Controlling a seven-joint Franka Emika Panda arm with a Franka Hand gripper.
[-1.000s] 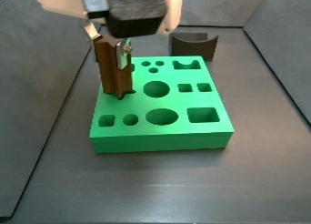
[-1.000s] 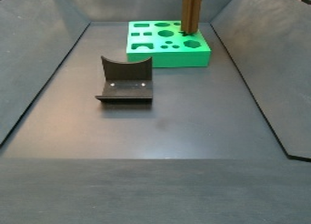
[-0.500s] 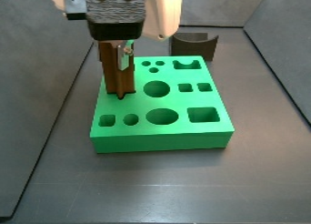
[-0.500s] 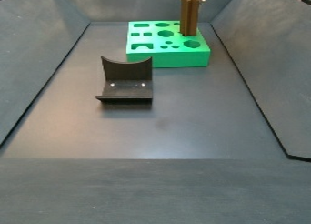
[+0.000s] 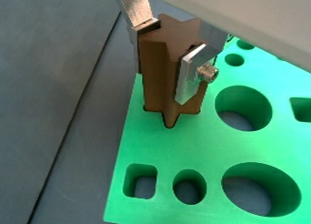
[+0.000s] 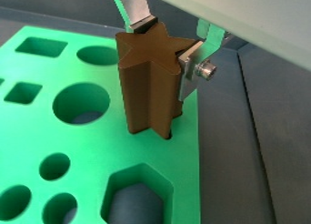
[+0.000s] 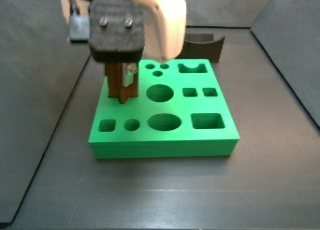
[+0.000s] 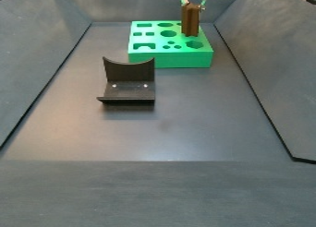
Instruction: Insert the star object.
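The star object (image 5: pixel 162 75) is a brown ridged peg standing upright at the green block's (image 5: pixel 205 147) edge, its lower end set into a hole there. My gripper (image 5: pixel 166 44) is shut on its upper part, one silver finger (image 5: pixel 194 71) on each side. Both wrist views show this, with the peg (image 6: pixel 147 84) held by the gripper (image 6: pixel 165 36) over the block (image 6: pixel 36 127). In a side view the gripper (image 7: pixel 123 67) sits low over the block (image 7: pixel 188 133) and only a short length of peg (image 7: pixel 123 87) shows. The peg (image 8: pixel 191 19) also shows in a side view.
The green block (image 8: pixel 173 55) has several round, square and other shaped holes. A dark grey curved block (image 7: pixel 200 45) stands behind it and shows apart on the dark floor in a side view (image 8: pixel 126 81). Sloping dark walls surround the floor.
My gripper has moved down with the star object. The peg has sunk lower into the block, so less of it shows above the green surface.
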